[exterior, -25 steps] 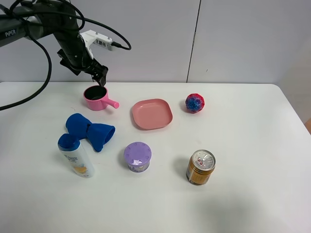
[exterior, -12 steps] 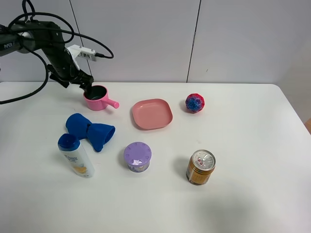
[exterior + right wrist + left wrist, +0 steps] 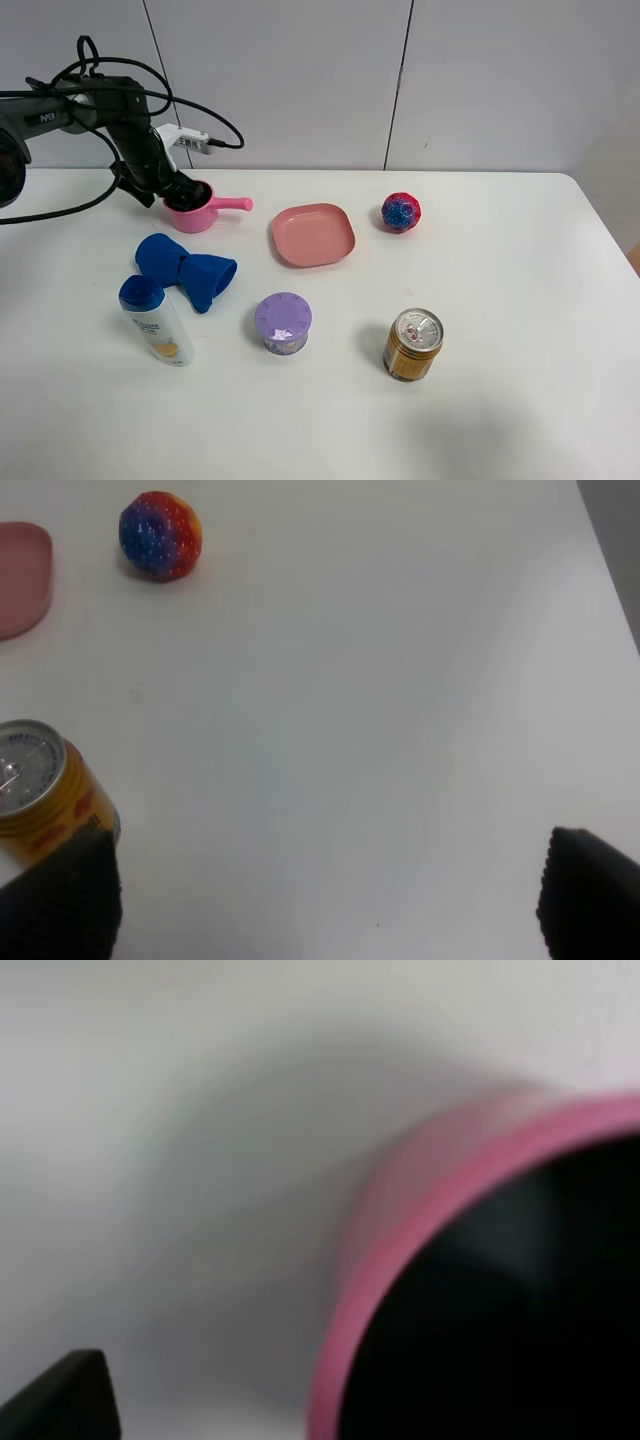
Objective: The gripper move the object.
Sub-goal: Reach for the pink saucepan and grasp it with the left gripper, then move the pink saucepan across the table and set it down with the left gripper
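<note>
The pink toy saucepan stands at the back left of the white table, its short handle pointing right toward the flat pink plate. My left gripper, dark with looping black cables, is down on the pan's left rim and looks shut on it. The left wrist view is very close and blurred: it shows the pink rim and dark inside of the pan and one dark fingertip outside the rim. My right gripper is open and empty over bare table; it does not show in the exterior high view.
A flat pink square plate lies right of the pan. A red-blue ball, a yellow can, a purple lidded tub, a blue cloth toy and a lotion bottle stand around. The ball and can also show in the right wrist view.
My left gripper has come down from above the pan onto its left rim. The pan has shifted slightly left and its handle has swung from lower right to straight right.
</note>
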{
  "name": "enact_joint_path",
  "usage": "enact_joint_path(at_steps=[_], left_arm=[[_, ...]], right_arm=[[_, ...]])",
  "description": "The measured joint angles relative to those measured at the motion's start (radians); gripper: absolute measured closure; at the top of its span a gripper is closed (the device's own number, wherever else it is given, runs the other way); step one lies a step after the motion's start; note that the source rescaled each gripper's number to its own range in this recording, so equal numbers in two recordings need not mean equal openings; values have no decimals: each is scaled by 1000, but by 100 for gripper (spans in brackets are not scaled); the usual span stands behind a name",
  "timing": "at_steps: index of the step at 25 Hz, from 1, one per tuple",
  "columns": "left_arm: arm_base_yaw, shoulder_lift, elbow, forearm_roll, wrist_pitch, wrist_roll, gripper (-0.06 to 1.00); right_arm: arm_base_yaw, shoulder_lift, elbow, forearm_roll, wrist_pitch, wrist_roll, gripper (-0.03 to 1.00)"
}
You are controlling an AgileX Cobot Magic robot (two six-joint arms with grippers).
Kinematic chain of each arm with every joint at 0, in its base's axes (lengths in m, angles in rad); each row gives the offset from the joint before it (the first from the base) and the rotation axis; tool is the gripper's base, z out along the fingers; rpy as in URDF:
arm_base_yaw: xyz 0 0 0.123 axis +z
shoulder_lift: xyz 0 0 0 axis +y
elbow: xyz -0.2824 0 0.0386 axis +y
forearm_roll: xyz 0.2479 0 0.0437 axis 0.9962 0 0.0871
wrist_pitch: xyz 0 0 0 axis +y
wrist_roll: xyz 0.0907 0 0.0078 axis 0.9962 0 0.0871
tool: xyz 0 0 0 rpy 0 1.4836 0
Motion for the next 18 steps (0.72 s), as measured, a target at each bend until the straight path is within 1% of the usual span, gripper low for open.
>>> enact_joint_path(at_steps=[2, 3, 4, 6, 7, 8, 9, 10, 11, 13, 15, 18], left_arm=[[0, 0, 0, -11, 0, 0, 17], [0, 0, 0, -11, 0, 0, 22], [0, 0, 0, -21, 0, 0, 31], [0, 0, 0, -26, 2, 0, 54], [0, 0, 0, -26, 2, 0, 54], [0, 0, 0, -26, 2, 0, 65], [0, 0, 0, -26, 2, 3, 79], [0, 0, 0, -26, 2, 7, 85], [0, 0, 0, -27, 2, 13, 90], [0, 0, 0, -27, 2, 21, 93], [-2, 0, 0, -25, 3, 22, 94], [-13, 0, 0, 15, 5, 21, 94]], right_arm=[[0, 0, 0, 0, 0, 0, -3], [0, 0, 0, 0, 0, 0, -3], [0, 0, 0, 0, 0, 0, -3], [0, 0, 0, 0, 0, 0, -3], [0, 0, 0, 0, 0, 0, -3], [0, 0, 0, 0, 0, 0, -3], [0, 0, 0, 0, 0, 0, -3], [0, 0, 0, 0, 0, 0, -3], [0, 0, 0, 0, 0, 0, -3], [0, 0, 0, 0, 0, 0, -3], [0, 0, 0, 0, 0, 0, -3], [0, 0, 0, 0, 0, 0, -3]])
